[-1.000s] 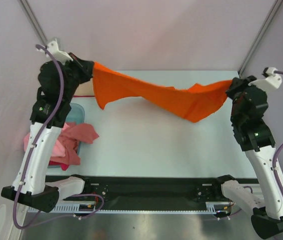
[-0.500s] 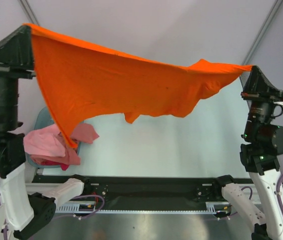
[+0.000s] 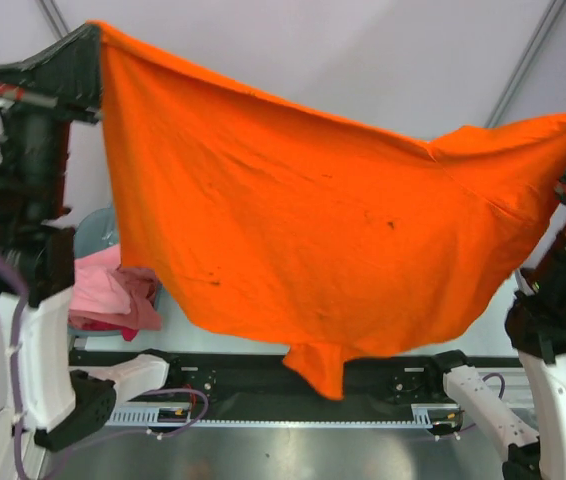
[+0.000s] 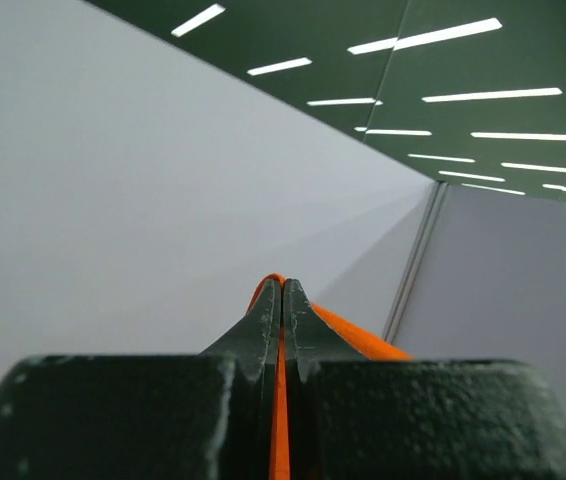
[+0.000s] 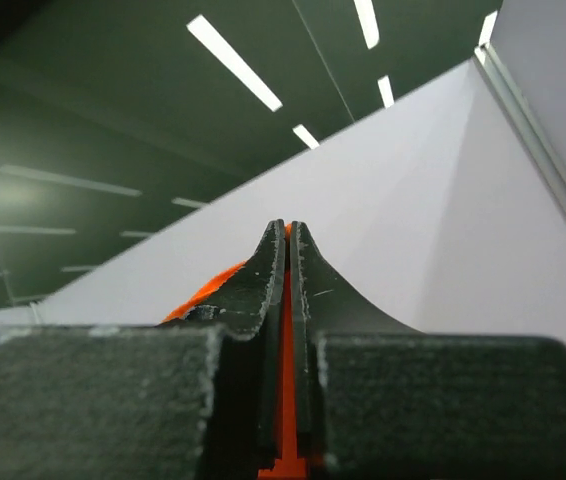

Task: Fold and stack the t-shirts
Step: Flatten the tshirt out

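At the far left, pink and red t-shirts (image 3: 113,298) are seen crumpled in the blue-green tub (image 3: 95,232), and a folded stack is hidden behind the orange t-shirt. Above them, the left gripper (image 4: 281,285) is pressed together on one end of the upper edge of the orange t-shirt (image 3: 313,240), which is held spread in the air across the overhead view, while its other end is pinched in the closed right gripper (image 5: 285,228). The task is judged to be partway through: this shirt is yet to be laid flat and folded, and some others are already folded and stacked.
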Robot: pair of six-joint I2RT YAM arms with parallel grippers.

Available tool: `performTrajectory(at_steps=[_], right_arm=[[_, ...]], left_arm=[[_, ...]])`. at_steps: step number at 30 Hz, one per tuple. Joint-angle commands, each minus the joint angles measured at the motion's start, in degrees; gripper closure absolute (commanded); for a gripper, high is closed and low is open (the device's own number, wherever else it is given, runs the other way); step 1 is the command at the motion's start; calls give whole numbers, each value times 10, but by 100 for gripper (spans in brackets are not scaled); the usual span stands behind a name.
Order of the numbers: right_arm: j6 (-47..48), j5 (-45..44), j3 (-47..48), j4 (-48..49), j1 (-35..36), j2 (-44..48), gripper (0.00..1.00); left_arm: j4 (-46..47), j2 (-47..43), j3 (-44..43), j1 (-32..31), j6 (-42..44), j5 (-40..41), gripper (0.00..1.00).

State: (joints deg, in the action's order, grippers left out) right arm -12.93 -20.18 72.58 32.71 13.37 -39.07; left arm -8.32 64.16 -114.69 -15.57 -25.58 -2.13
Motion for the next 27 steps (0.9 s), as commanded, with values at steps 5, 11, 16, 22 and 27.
performTrajectory(at_steps=[5, 11, 16, 22, 27], right_arm=[[92, -8, 30, 74, -4, -161, 100], [117, 10, 56, 91, -8, -203, 100], [119, 16, 47, 69, -8, -175, 100], [103, 26, 27, 27, -7, -93, 100], [79, 33, 26, -16, -7, -6, 100]], left_arm=[[54, 134, -35, 2, 11, 62, 100], [45, 189, -73, 2, 27, 67, 100], [57, 158, -25, 2, 31, 69, 100], [81, 61, 75, 2, 23, 76, 100], [81, -38, 122, 2, 10, 64, 100]])
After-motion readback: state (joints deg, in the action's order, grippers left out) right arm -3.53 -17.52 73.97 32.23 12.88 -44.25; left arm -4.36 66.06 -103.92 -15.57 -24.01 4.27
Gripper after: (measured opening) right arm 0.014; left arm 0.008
